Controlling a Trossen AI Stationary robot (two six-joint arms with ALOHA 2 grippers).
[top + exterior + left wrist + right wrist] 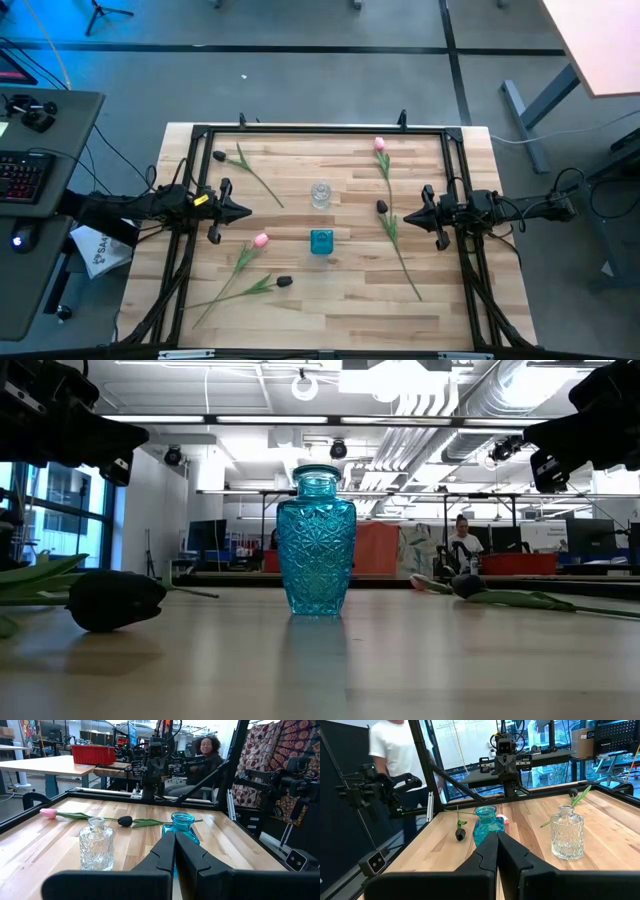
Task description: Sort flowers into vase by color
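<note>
A blue glass vase (321, 241) stands at the table's middle, and a clear glass vase (320, 194) stands just beyond it. Two pink tulips lie flat: one at the far right (380, 146), one at the near left (260, 240). Dark tulips lie at the far left (220, 157), near left (284, 282) and right of centre (382, 207). My left gripper (246, 211) hovers at the left, shut and empty. My right gripper (406, 217) hovers at the right, shut and empty. Both point toward the vases.
A black metal frame (320, 131) runs round the table's edges. A person (205, 750) sits beyond the table's right side, another (395, 750) stands beyond its left side. A desk with a keyboard (20, 175) stands off the left edge.
</note>
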